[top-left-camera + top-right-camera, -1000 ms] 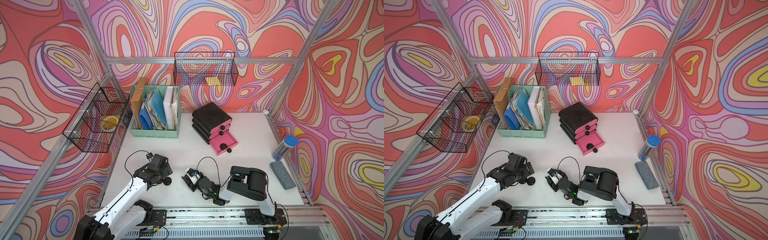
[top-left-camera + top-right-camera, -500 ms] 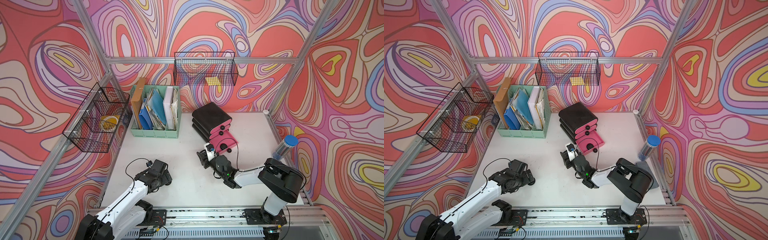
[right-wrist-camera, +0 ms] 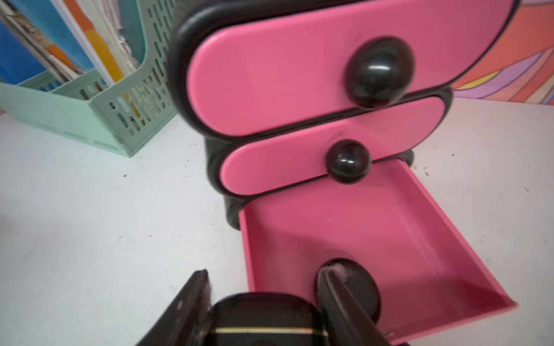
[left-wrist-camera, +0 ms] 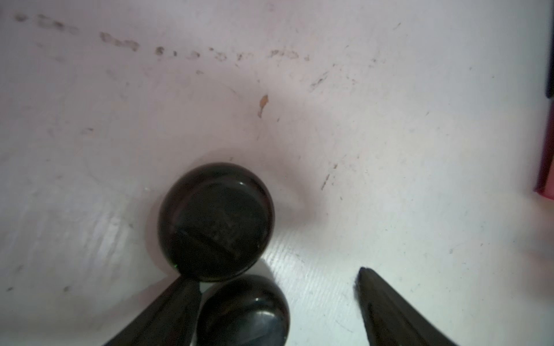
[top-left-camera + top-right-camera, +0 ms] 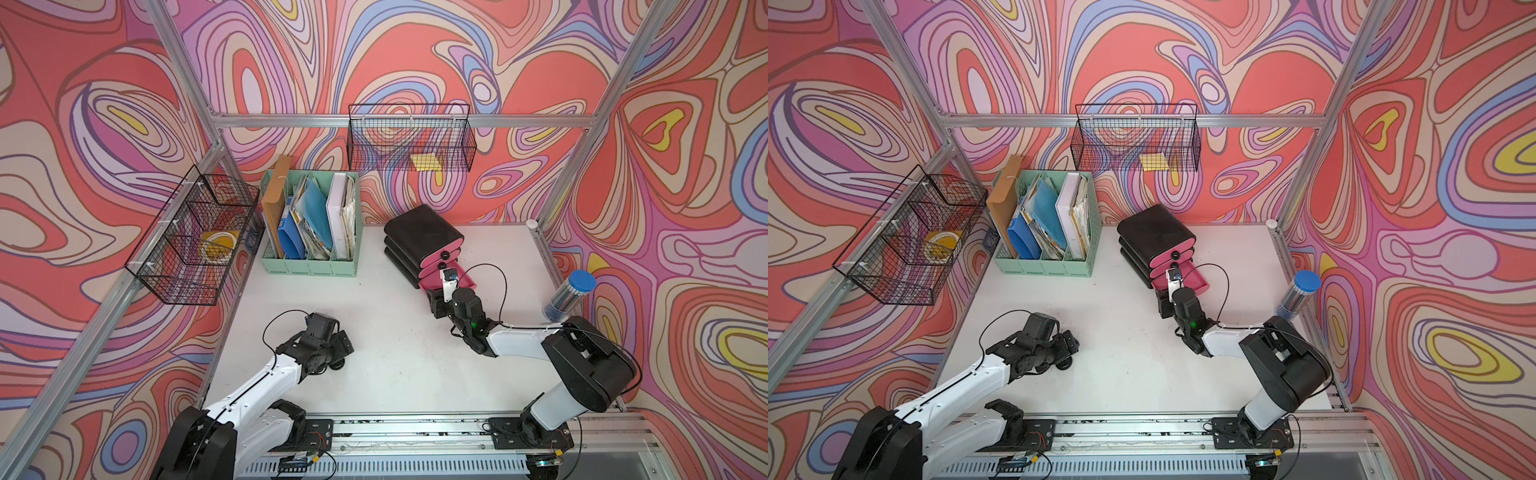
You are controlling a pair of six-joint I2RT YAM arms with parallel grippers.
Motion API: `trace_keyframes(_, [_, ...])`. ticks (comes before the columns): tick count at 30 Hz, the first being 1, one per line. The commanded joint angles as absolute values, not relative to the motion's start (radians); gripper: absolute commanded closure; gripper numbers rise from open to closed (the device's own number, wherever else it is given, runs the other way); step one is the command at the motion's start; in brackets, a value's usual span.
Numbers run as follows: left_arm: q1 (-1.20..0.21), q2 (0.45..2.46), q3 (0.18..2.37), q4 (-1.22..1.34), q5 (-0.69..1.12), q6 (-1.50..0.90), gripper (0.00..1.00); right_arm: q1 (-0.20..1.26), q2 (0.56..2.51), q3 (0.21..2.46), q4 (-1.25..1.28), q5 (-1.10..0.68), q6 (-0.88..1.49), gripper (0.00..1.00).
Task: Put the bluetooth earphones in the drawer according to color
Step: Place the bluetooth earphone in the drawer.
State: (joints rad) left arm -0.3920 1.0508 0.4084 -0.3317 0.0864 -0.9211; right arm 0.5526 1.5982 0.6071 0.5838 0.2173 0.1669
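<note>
White table (image 5: 395,374) inside swirl-patterned walls; drawer cabinet (image 5: 419,232) at far centre, black shell, three pink fronts; mint-green file organizer (image 5: 309,266) to its left.

Both top views show the bottom drawer (image 5: 1198,283) standing open and the upper two shut; the right gripper (image 3: 265,271) sits at its near edge, load hidden from above. The right wrist view supplies it: jaws clamped on a black case with a gold line (image 3: 260,323), beside a black case already in the drawer.

Left gripper (image 4: 277,275) low over the near-left table; only the left wrist view shows two cases: round black case (image 4: 215,221) just beyond the fingertips; second black case (image 4: 242,311) between the fingers, against one, the other finger well apart; jaws open.
</note>
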Motion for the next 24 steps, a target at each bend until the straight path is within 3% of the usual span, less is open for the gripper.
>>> trace_keyframes(1, [-0.429, 1.103, 0.364, -0.335, 0.155, -0.958, 0.14, 0.504, 1.620, 0.666, 0.512, 0.185, 0.192, 0.75])
trace_keyframes(9, [-0.556, 1.243, 0.427, -0.271, 0.126, -0.999, 0.15, 0.396, 1.684, 0.741, 0.455, 0.130, 0.208, 0.70])
trace_keyframes(17, [-0.651, 1.395, 0.548, -0.257, 0.070, -0.998, 0.16, 0.338, 1.701, 0.780, 0.422, 0.033, 0.216, 0.39])
trace_keyframes(24, [-0.655, 1.339, 0.569, -0.351, 0.002, -0.980, 0.14, 0.331, 1.679, 0.812, 0.345, -0.027, 0.217, 0.19])
